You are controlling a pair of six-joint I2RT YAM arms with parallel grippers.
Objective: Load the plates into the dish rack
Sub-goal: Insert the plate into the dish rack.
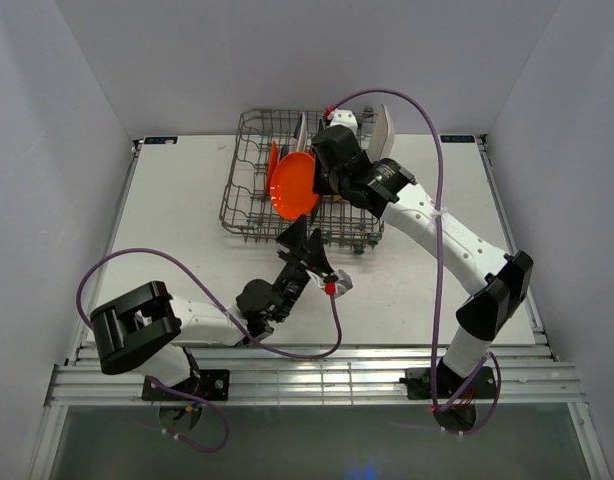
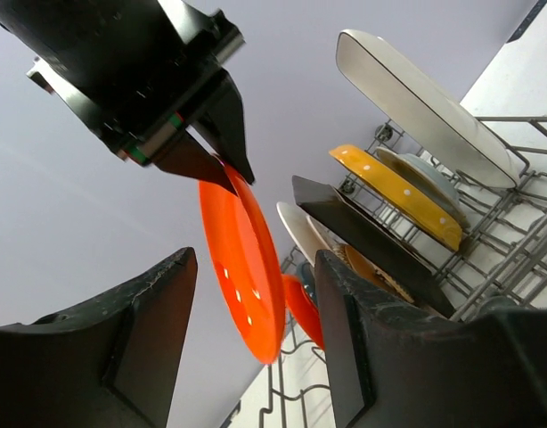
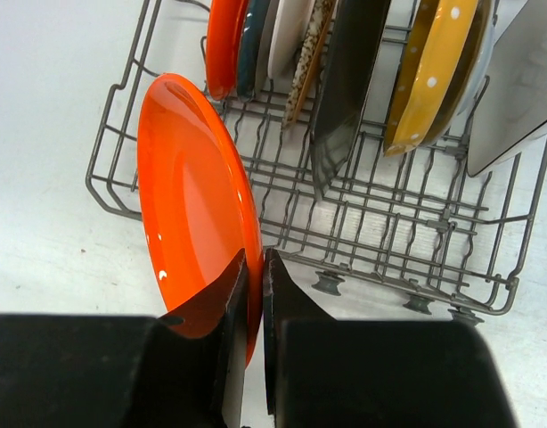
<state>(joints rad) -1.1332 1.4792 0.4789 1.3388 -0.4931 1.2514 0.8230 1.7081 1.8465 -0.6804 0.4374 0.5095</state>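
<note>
In the lower centre of the right wrist view, my right gripper (image 3: pixel 254 267) pinches the rim of the orange plate (image 3: pixel 189 196), held on edge over the left part of the dish rack (image 3: pixel 389 227). Along the top of that frame, a second orange plate (image 3: pixel 222 45), a dark square plate (image 3: pixel 345 80), a yellow dotted plate (image 3: pixel 425 71) and a white rectangular plate (image 3: pixel 523 89) stand upright in the rack. At the centre of the top view, my left gripper (image 1: pixel 309 245) sits just below the rack, fingers spread and empty.

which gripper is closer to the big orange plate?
Right. The right gripper is shut on the big orange plate's rim; the left gripper is open, apart from it, outside the dish rack's near side.
</note>
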